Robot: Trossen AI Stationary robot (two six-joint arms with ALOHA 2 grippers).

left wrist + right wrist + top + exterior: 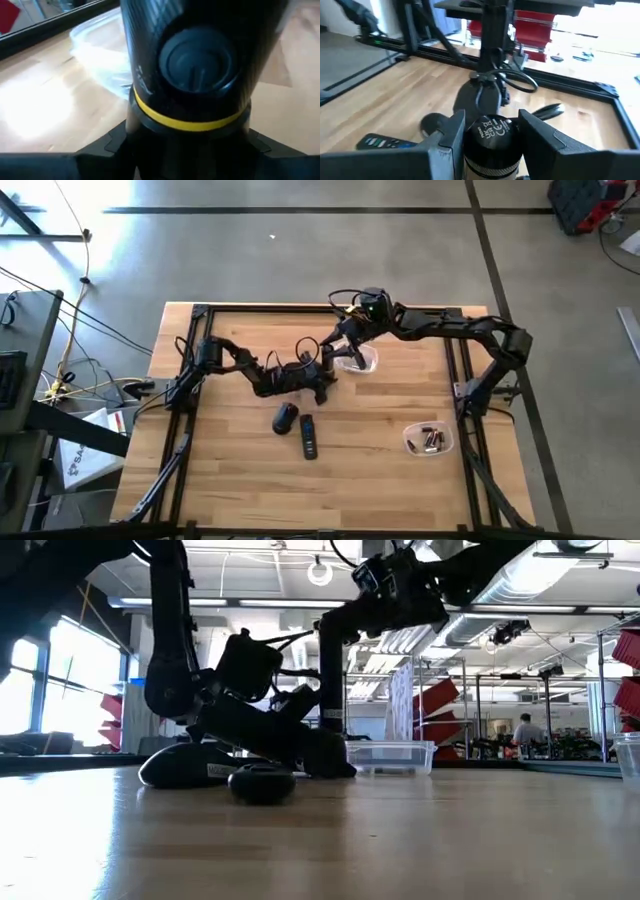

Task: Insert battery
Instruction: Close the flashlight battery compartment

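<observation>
1. Left of centre in the high view, the left hand point(322, 380) lies low over the wooden surface point(230, 480). Whether its fingers are spread or pressed together I cannot tell; its wrist view is filled by a black cylinder with a yellow band point(192, 75), very close to the lens.
2. Just below it in the frame lie a dark rounded device point(285, 418) and a remote control point(309, 436), side by side and not held.
3. At centre, the right hand point(345, 345) hangs over a clear container point(362, 361); its wrist view shows both fingers clamped on a round black-ended cylinder point(492, 136).
4. Toward the lower right, a second clear tub point(430, 439) holds several loose batteries point(432, 440).
5. Judging by this, the step in hand is bringing the gripped cylinder to the part at the left hand; next comes lining up the two ends squarely before pushing together.
</observation>
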